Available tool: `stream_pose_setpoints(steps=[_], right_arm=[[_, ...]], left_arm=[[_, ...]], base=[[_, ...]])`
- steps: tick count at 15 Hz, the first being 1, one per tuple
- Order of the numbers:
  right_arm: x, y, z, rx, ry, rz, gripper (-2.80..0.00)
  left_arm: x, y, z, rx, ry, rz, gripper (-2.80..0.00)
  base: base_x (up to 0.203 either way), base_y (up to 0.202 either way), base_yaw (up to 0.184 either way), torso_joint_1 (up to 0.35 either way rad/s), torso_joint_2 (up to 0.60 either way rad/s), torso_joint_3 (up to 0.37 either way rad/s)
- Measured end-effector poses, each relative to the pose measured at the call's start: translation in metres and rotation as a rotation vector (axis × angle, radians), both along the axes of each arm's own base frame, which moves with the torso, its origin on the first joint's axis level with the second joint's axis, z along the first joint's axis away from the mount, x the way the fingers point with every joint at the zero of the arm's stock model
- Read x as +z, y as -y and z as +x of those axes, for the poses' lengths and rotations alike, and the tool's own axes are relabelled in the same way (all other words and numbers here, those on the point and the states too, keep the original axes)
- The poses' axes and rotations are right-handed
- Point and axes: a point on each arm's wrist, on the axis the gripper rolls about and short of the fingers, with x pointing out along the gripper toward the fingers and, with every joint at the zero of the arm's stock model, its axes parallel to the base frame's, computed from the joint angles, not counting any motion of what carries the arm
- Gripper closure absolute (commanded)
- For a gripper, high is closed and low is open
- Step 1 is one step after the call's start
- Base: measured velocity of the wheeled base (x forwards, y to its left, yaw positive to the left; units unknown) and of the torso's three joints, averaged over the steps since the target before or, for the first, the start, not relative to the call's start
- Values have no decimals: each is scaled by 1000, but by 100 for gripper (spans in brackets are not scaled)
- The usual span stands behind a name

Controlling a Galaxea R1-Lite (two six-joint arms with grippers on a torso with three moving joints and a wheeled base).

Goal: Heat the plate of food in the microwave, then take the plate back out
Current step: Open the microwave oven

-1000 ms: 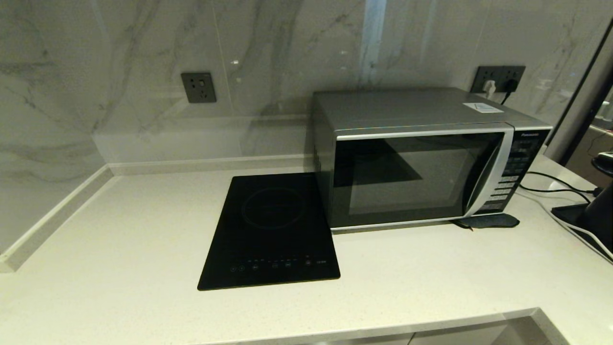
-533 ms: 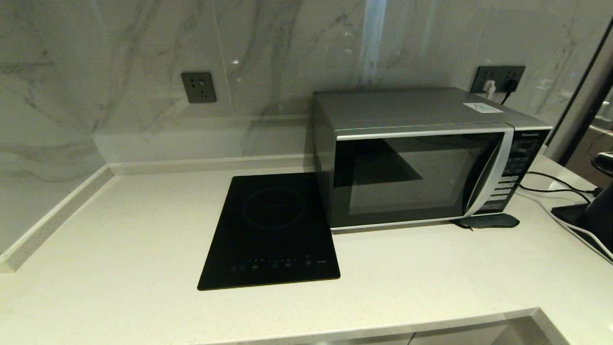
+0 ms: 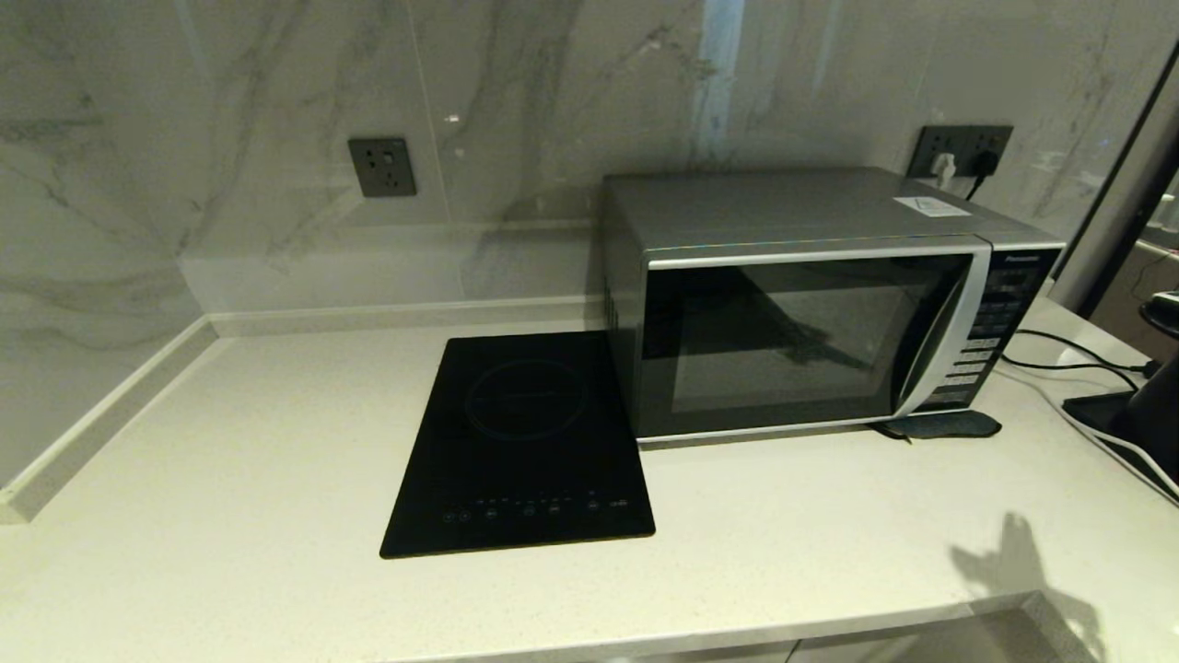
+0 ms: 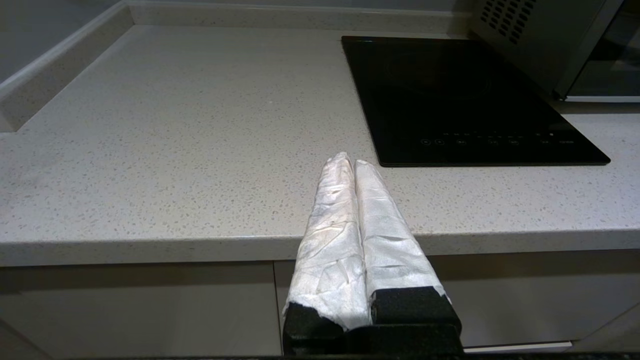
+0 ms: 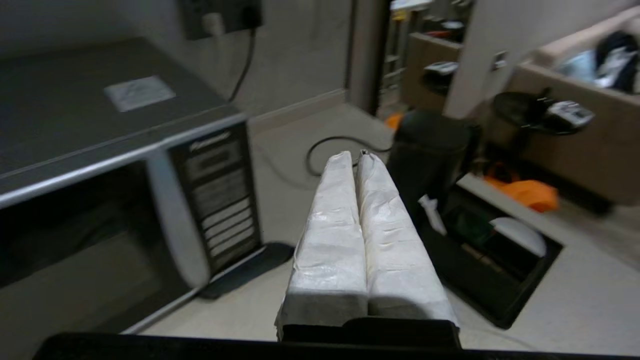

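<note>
Nothing of the task looked done when you stopped here: the microwave [image 3: 811, 304], at right of centre in the head view, had its door closed, and the plate of food showed in no view, so you could not say where it was. Loading, heating and retrieval all seemed left. Left to right you had the pale speckled counter [image 3: 230, 479], the black induction hob [image 3: 520, 442], then the microwave, under a marble wall. Your left gripper [image 4: 348, 162] sat at the counter's front edge, fingers pressed together; your right gripper [image 5: 356, 160] pointed past the right side of the microwave, fingers likewise together, holding nothing.
</note>
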Motion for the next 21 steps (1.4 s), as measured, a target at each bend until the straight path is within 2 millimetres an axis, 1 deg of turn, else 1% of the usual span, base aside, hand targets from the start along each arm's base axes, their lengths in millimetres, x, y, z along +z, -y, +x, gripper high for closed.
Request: stream_pose_setpoints(steps=[2, 3, 5, 7, 11, 12, 14, 16, 18, 21], right_arm=[[1, 2, 32, -102, 18, -39, 0], [-2, 2, 44, -126, 20, -44, 0], [-19, 2, 60, -127, -47, -55, 0], [-27, 4, 69, -136, -73, -67, 0], [-29, 11, 77, -168, -94, -82, 0], [-29, 11, 79, -168, -98, -82, -280], [-29, 12, 83, -163, -91, -70, -280], [-35, 12, 85, -133, -117, -77, -280], [-43, 12, 85, -130, -147, -83, -280], [-45, 14, 85, -141, -176, -105, -280]], left_arm=[[0, 0, 0, -1, 0, 0, 0], [0, 0, 0, -1, 0, 0, 0], [0, 0, 0, 0, 0, 0, 0], [0, 0, 0, 0, 0, 0, 0], [0, 0, 0, 0, 0, 0, 0], [0, 0, 0, -1, 0, 0, 0], [0, 0, 0, 0, 0, 0, 0], [0, 0, 0, 0, 1, 0, 0], [0, 0, 0, 0, 0, 0, 0], [0, 0, 0, 0, 0, 0, 0]], base=[[0, 0, 0, 0, 0, 0], [0, 0, 0, 0, 0, 0], [0, 0, 0, 0, 0, 0], [0, 0, 0, 0, 0, 0], [0, 0, 0, 0, 0, 0], [0, 0, 0, 0, 0, 0], [0, 0, 0, 0, 0, 0], [0, 0, 0, 0, 0, 0], [0, 0, 0, 0, 0, 0], [0, 0, 0, 0, 0, 0]])
